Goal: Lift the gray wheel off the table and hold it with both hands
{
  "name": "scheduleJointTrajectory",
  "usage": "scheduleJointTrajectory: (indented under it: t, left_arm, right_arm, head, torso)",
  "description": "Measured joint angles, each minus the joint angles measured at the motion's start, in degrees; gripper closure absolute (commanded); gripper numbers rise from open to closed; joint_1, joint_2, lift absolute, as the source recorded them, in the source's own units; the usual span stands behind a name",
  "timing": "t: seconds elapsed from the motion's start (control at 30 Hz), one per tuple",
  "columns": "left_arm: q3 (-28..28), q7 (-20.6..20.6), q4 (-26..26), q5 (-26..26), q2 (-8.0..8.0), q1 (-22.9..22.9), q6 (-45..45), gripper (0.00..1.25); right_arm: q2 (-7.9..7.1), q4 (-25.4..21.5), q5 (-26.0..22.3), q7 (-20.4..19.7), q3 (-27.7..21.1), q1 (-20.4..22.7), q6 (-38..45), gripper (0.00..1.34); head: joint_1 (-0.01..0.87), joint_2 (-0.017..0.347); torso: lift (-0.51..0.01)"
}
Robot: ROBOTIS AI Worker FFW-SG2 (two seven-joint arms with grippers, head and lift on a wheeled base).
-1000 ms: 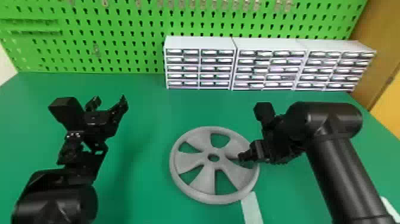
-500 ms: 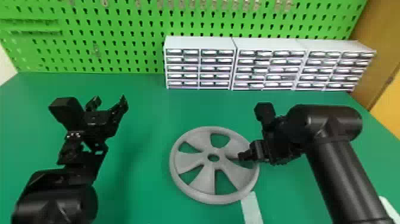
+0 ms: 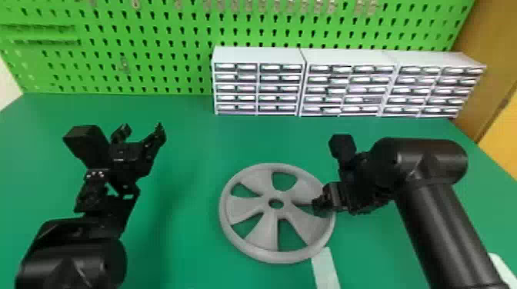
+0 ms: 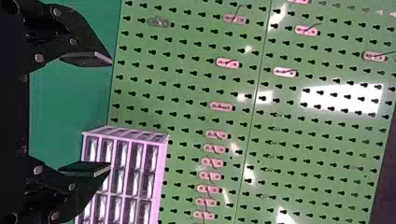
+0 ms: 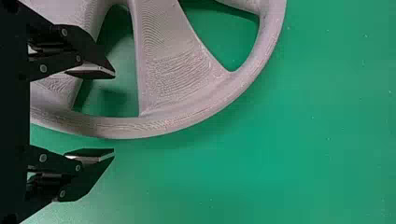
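Note:
The gray wheel [image 3: 265,234] lies flat on the green table. Over its right rim is my right gripper [image 3: 322,203]. In the right wrist view that right gripper [image 5: 114,113] is open, one finger over a gap between spokes and the other outside the rim of the wheel [image 5: 173,79], so the rim passes between them. My left gripper [image 3: 140,131] is held above the table, left of and farther back than the wheel, away from it. Seen from its own wrist, the left gripper [image 4: 111,113] stands open with nothing between its fingers.
White drawer cabinets [image 3: 265,55] line the table's back edge, before a green pegboard [image 3: 154,42]. A pale strip [image 3: 326,269] lies on the table [image 3: 184,246] at the wheel's near right. A brown panel rises at the far right.

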Motion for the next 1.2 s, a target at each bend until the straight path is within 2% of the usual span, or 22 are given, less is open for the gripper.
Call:
scheduleJointTrajectory:
  t: [0.17,0.27,0.43,1.2]
  left_arm:
    - [0.00,0.00,0.00,0.06,0.00,0.00,-0.07,0.46]
    - [0.00,0.00,0.00,0.06,0.00,0.00,-0.13,0.46]
    - [-0.01,0.00,0.00,0.13,0.00,0.00,-0.17,0.46]
    - [0.00,0.00,0.00,0.24,0.00,0.00,-0.34,0.46]
  right_arm:
    - [0.00,0.22,-0.04,0.00,0.06,0.00,0.02,0.93]
    - [-0.01,0.34,-0.08,0.01,0.16,0.00,0.16,0.97]
    - [-0.08,0.49,0.07,0.01,0.43,-0.20,0.65,1.18]
    - [-0.26,0.54,0.36,0.01,0.70,-0.52,0.35,1.18]
  head:
    - [0.711,0.015]
    - [0.711,0.015]
    - [0.711,0.015]
    - [0.711,0.015]
  torso:
    - [-0.098]
    - [-0.098]
    - [-0.098]
    - [-0.098]
